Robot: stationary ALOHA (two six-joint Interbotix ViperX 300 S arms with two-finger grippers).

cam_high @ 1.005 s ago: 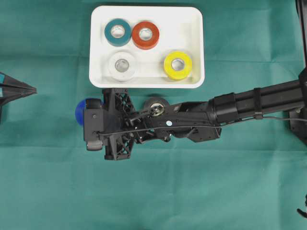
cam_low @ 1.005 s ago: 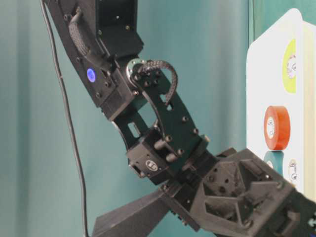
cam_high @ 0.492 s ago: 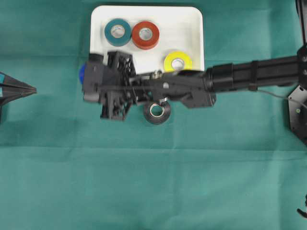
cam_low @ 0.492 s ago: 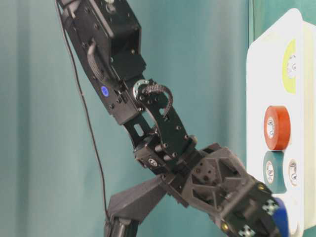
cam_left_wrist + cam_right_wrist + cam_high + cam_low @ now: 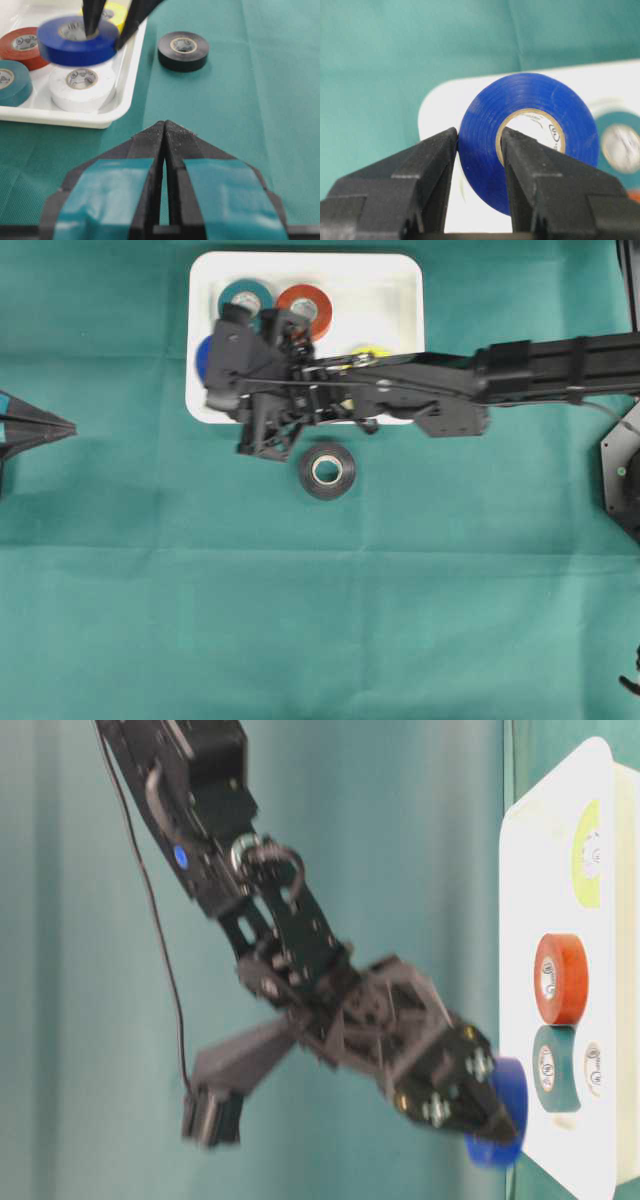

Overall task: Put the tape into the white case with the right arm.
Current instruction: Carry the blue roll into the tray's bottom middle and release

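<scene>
The green-covered worktop takes up most of what I can see, and the white case sits at its far edge. Reaching in from the right, the right arm stretches across the case's near rim. Its tool is pinching a blue tape roll: one finger on the outer wall, the other inside the core. From the left wrist view that blue roll hangs above the case's left end, over the white roll, and does not appear to be resting on anything.

Inside the case already lie a teal roll, a red roll, the white one, and a yellow roll, mostly hidden under the arm from overhead. So four look placed, and the fifth seems to be just short of release; I'd judge it needs lowering into a free spot.

One black roll lies on the worktop just outside the case's near rim, yet to be collected. The left tool, fingers pressed together, sits idle at the left edge.
</scene>
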